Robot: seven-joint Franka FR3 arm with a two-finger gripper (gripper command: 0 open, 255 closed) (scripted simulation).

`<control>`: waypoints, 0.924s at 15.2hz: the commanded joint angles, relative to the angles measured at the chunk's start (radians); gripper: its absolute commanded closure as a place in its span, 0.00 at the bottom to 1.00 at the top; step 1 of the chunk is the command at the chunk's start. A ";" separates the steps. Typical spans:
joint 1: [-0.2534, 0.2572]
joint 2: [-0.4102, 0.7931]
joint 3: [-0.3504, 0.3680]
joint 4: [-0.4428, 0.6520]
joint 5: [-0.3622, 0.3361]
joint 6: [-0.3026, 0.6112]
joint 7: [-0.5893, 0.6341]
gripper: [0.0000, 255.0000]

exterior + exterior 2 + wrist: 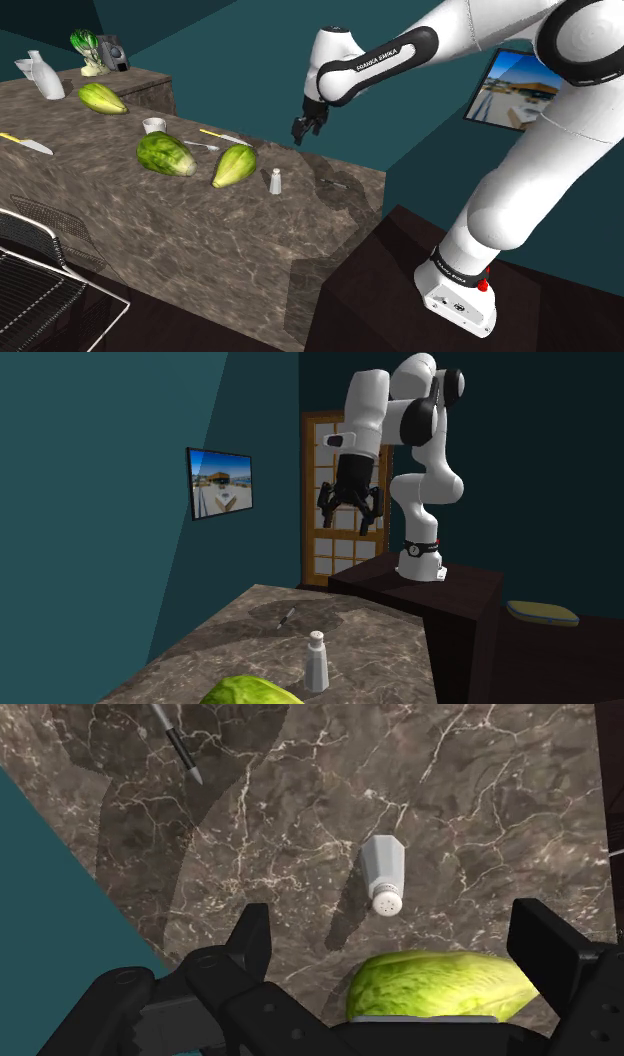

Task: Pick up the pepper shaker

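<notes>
Pepper shaker, small and pale grey with a perforated cap (384,879), stands upright on the dark veined marble counter (200,240), near a pale green leafy vegetable (440,984); my all-black two-finger gripper (395,939) hangs well above it, fingers spread wide and holding nothing, ready, I judge, to straddle it; the vegetable crowds one side, so my descent needs care.
</notes>
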State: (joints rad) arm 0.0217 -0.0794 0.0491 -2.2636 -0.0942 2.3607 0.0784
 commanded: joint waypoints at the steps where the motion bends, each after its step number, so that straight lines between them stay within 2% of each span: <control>1: 0.001 0.074 0.004 0.031 -0.013 0.038 0.022 0.00; 8: 0.015 0.345 0.000 0.195 -0.065 0.127 0.093 0.00; 14: 0.037 0.580 -0.015 0.385 -0.092 0.157 0.135 0.00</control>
State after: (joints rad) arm 0.0558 0.4650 0.0360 -1.9134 -0.1837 2.5199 0.2087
